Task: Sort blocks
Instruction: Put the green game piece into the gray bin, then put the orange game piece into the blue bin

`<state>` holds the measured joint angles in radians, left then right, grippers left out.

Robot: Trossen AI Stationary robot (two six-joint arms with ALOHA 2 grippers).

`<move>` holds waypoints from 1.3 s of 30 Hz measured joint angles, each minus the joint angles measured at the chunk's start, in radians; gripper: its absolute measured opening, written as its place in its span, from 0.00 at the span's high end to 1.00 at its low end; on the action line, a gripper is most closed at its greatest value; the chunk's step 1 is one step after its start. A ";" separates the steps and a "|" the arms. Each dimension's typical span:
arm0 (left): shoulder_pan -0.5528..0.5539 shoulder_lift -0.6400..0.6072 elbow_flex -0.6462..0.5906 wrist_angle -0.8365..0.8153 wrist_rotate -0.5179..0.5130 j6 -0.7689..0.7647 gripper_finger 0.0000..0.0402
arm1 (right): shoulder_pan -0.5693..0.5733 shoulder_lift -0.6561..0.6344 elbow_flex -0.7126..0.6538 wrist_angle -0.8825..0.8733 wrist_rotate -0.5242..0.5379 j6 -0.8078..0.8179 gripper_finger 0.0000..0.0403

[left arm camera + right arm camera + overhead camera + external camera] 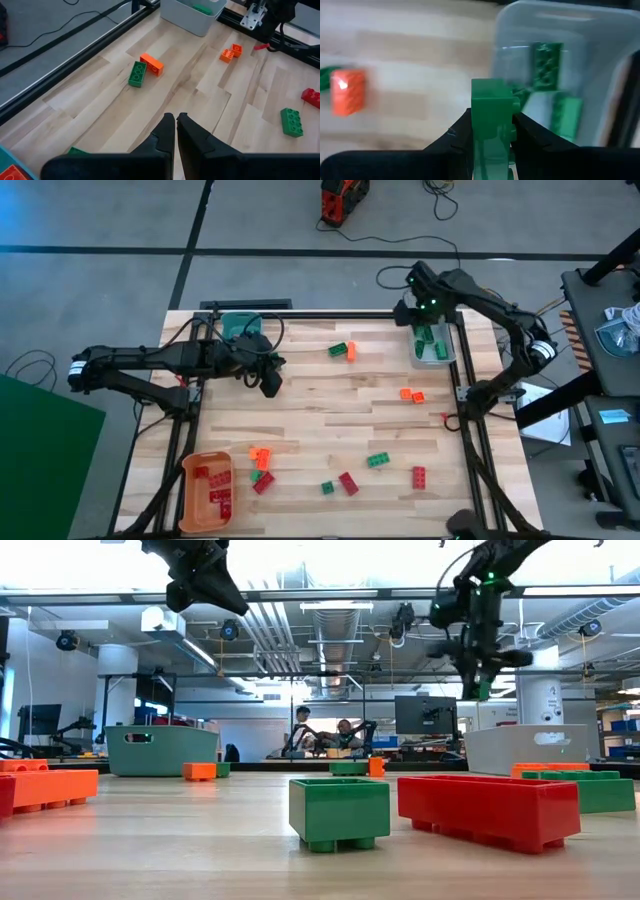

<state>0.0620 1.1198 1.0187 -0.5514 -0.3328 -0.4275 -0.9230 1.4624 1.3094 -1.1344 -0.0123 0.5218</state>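
The right gripper (491,131) hangs high over the far right corner of the table, its fingers closed on a green block (491,117) that stands up between them, and it sits at the left edge of the grey bin (436,343), which already holds several green blocks; the height and the position over that bin suggest the block is being carried there so it can be let go among its own colour. The left gripper (176,131) hovers above the bare wood on the left side, near the teal bin (238,326), with its jaws pressed almost together and nothing between them, so it seems to wait clear of the other arm's work. The orange bin (206,490) at the near left corner holds red blocks, which fits a sorting by colour. The rest of the blocks still lie loose on the table (310,405): a green and orange pair (342,351) near the far middle, small orange ones (411,394) right of centre, and red, green and orange ones scattered along the near edge
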 joint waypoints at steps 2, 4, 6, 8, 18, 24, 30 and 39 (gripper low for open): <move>0.001 0.000 0.000 0.000 0.000 0.000 1.00 | -0.033 0.006 -0.002 -0.001 0.014 -0.008 0.79; 0.001 0.000 0.000 0.000 -0.002 0.000 1.00 | -0.057 0.011 -0.002 -0.001 0.039 -0.010 0.79; 0.001 0.000 0.000 0.000 -0.005 0.000 1.00 | -0.075 0.025 -0.002 0.000 0.084 -0.012 0.79; 0.001 0.000 0.001 0.001 -0.024 0.000 1.00 | -0.087 0.046 -0.005 0.000 0.101 -0.017 0.79; 0.002 0.001 0.002 0.008 -0.052 -0.011 1.00 | -0.092 0.178 -0.008 0.024 0.102 -0.065 0.75; 0.002 0.001 0.002 0.011 -0.052 -0.034 1.00 | -0.092 0.181 -0.008 0.027 0.114 -0.064 0.61; 0.002 0.001 0.002 0.038 -0.051 -0.034 1.00 | -0.086 0.134 -0.007 0.030 0.113 -0.072 0.66; 0.003 0.001 0.002 0.055 -0.013 -0.118 1.00 | 0.028 -0.069 0.004 0.047 0.110 -0.089 0.78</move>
<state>0.0647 1.1206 1.0206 -0.4969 -0.3459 -0.5454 -0.8951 1.3939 1.3136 -1.0874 0.0975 0.4324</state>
